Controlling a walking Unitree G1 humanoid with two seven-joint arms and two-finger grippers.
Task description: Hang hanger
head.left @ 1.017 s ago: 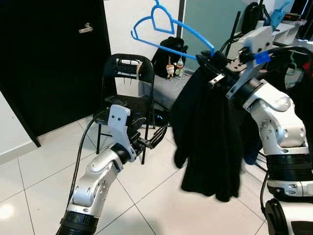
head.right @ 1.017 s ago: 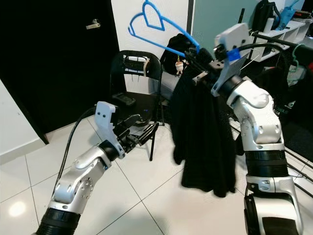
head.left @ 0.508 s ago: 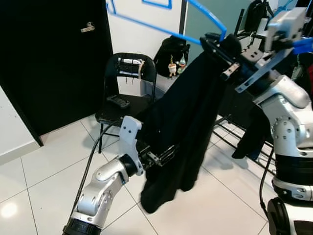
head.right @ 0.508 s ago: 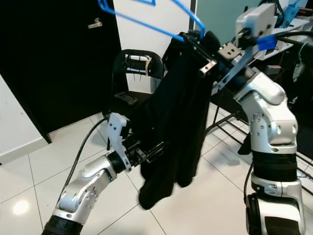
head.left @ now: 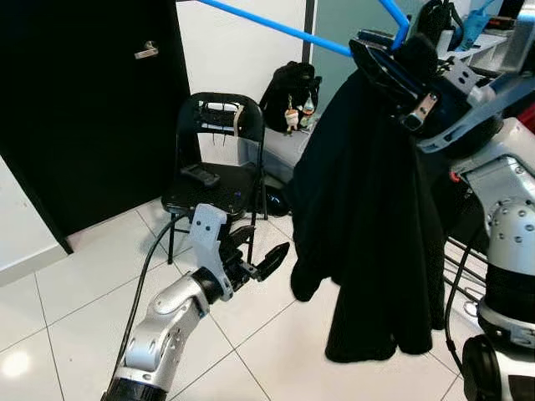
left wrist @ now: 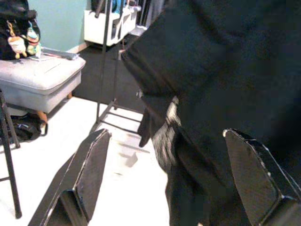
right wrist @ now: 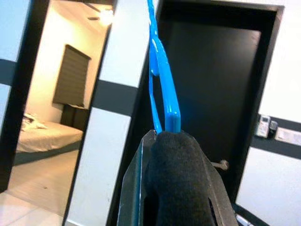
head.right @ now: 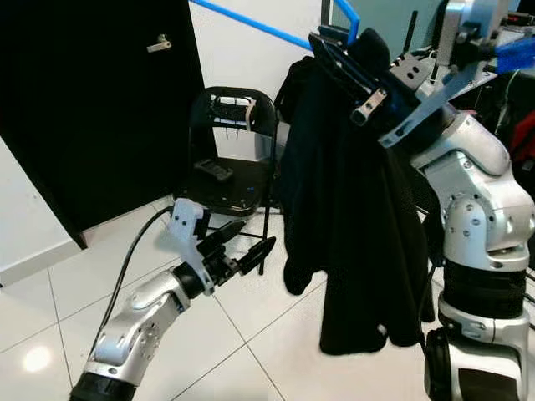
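Note:
A blue plastic hanger (head.left: 276, 27) carries a black garment (head.left: 368, 209) that hangs straight down. My right gripper (head.left: 380, 52) is raised high at the upper right, shut on the garment-covered shoulder of the hanger. In the right wrist view the blue hanger (right wrist: 162, 84) runs up out of the fingers (right wrist: 136, 188). The hanger's hook is cut off by the top edge. My left gripper (head.left: 257, 251) is open, low and to the left of the garment's hem, apart from it. In the left wrist view the garment (left wrist: 211, 94) hangs just beyond the spread fingers (left wrist: 89, 174).
A black folding chair (head.left: 219, 159) stands behind my left arm, by a black door (head.left: 84, 109). A black bag with charms (head.left: 292, 92) sits on a grey stool (left wrist: 37, 77). Metal rack legs (head.left: 458, 251) lie low at the right. White tile floor (head.left: 67, 292) spreads in front.
The garment has swung off my left gripper to the right and now hangs straight. My right gripper has lifted the hanger higher. My left gripper has opened wider.

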